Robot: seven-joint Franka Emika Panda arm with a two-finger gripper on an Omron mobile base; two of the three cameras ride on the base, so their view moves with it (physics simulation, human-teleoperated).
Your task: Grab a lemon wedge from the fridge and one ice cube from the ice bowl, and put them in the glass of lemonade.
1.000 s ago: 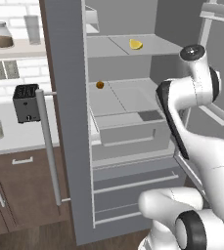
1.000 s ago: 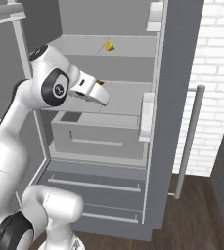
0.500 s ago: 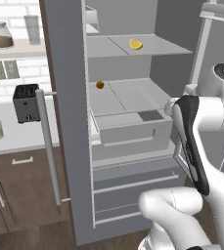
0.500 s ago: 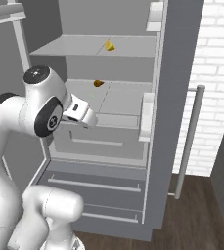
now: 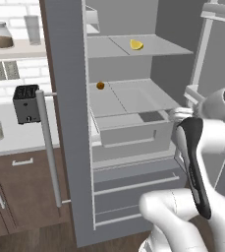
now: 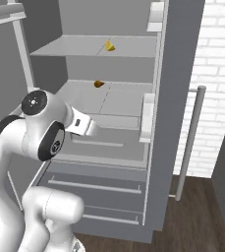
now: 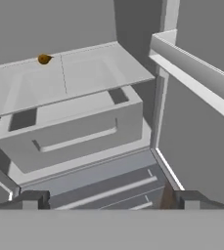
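One step is in hand, the reach into the open matte grey double-door fridge point(image 5: 70, 123): your empty two-finger gripper point(image 7: 108, 199), jaws spread wide, must climb to the tiny bright yellow lemon wedge point(image 5: 136, 45) on the top shelf.

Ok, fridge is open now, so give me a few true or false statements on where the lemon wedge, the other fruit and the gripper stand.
1. The lemon wedge lies on the fridge's upper shelf. True.
2. The gripper is shut on the lemon wedge. False: its fingers stand wide apart with nothing between them, facing the drawer box below the middle shelf.
3. The small orange-brown ball sits on the shelf below the wedge. True.
4. Wedge and ball lie touching. False: they are on separate shelves.
5. The fridge doors are closed. False: both stand open.
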